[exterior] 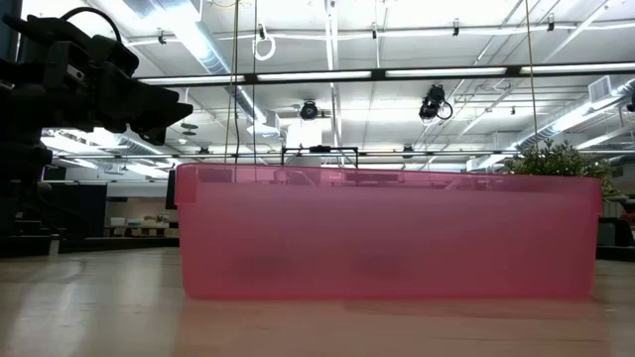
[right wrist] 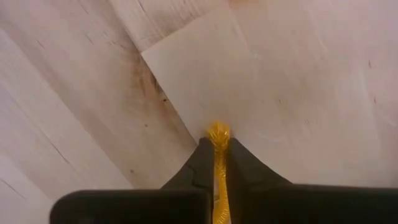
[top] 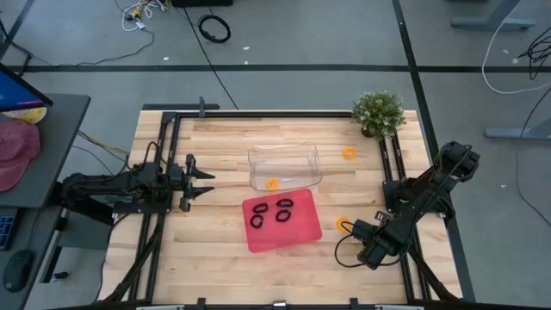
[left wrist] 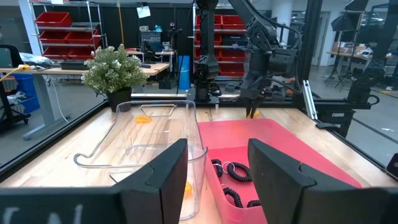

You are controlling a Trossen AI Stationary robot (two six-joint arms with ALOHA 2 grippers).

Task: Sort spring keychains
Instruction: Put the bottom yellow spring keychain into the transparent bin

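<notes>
Four black spring keychains [top: 282,215] lie in the red tray [top: 301,234] at the table's middle; in the left wrist view they show as black keychains [left wrist: 233,171]. One orange keychain [top: 272,182] lies in the clear bin [top: 312,160] behind the tray. Another orange keychain [top: 349,154] lies on the table near the plant. My right gripper [top: 350,227], right of the tray, is shut on a third orange keychain [top: 343,223]. My left gripper [top: 205,181] hovers open at the table's left, pointing toward the bin. My right gripper pinches the orange keychain [right wrist: 217,133] between its two fingers [right wrist: 200,163]. The loop stands edge-on between them, and a small part pokes out past the fingertips. The fingers point down at the table. I cannot tell whether the keychain touches the wood.
A potted plant [top: 379,112] stands at the far right corner. The red tray's wall [exterior: 387,233] fills the low view. Bare wood lies left of the tray and along the near edge. A black frame rail [top: 392,168] runs along the right side.
</notes>
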